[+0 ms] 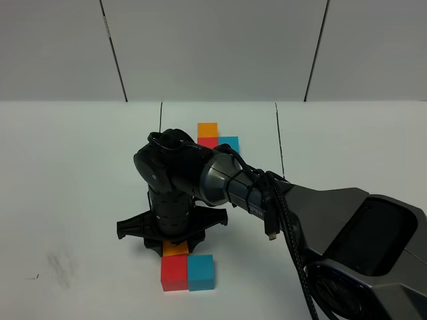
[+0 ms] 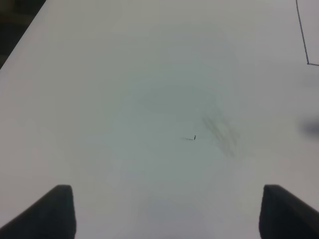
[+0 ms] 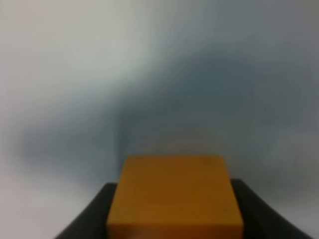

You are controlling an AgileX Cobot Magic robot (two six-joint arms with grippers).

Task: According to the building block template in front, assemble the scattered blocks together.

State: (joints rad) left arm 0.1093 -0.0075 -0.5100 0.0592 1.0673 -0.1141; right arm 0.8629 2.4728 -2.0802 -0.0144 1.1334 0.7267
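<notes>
The template, joined orange (image 1: 208, 128), red (image 1: 207, 142) and cyan (image 1: 229, 143) cubes in an L, lies at the back inside thin black lines. Near the front, the loose red cube (image 1: 174, 273) and the loose cyan cube (image 1: 201, 272) sit side by side, touching. The loose orange cube (image 1: 175, 248) is right behind the red one, between the fingers of my right gripper (image 1: 175, 241), which reaches across from the right. In the right wrist view the orange cube (image 3: 174, 196) fills the gap between the dark fingers (image 3: 92, 219). My left gripper (image 2: 164, 214) is open over bare table.
The right arm (image 1: 267, 197) crosses the table from the lower right and hides part of the template's frame. A thin black frame line (image 1: 278, 133) runs at the back. A grey smudge (image 1: 60, 267) marks the table at front left; it also shows in the left wrist view (image 2: 219, 132).
</notes>
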